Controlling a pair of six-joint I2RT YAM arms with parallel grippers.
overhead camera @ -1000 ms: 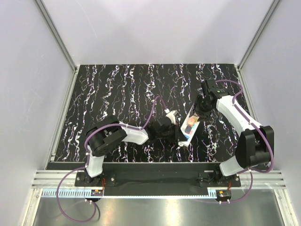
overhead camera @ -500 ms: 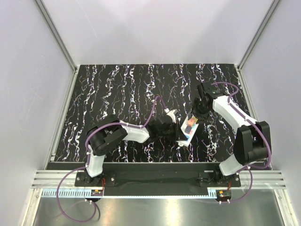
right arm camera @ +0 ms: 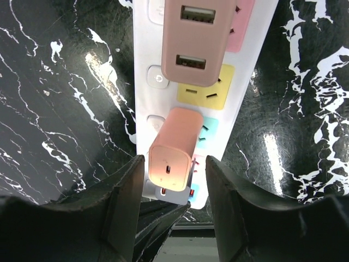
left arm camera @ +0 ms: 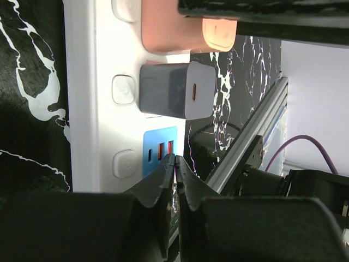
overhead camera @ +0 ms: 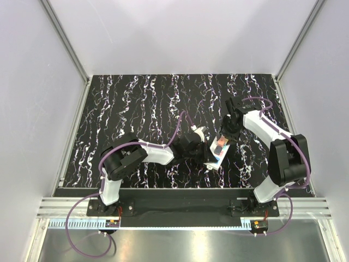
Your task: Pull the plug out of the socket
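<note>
The socket (overhead camera: 217, 151) is a long white strip lying slantwise between the two arms; its white body (right arm camera: 143, 82) carries yellow, blue and pink faces. The plug (right arm camera: 173, 147), a small orange-peach block, stands in a blue outlet near the strip's near end and shows as an orange spot (overhead camera: 221, 143) from above. My right gripper (right arm camera: 174, 164) is open and straddles the plug, with a gap on each side. My left gripper (left arm camera: 175, 158) is shut and empty, its tips against the strip's blue USB end (left arm camera: 160, 153).
A large pink USB adapter (right arm camera: 196, 43) sits in the outlets just beyond the plug. A grey-white charger block (left arm camera: 172, 90) sits between the plug and the strip's end. The black marbled table (overhead camera: 136, 109) is walled at the back and sides.
My right gripper has come down and now stands around the plug. The left gripper's jaws closed the last bit; its arm barely shifted.
</note>
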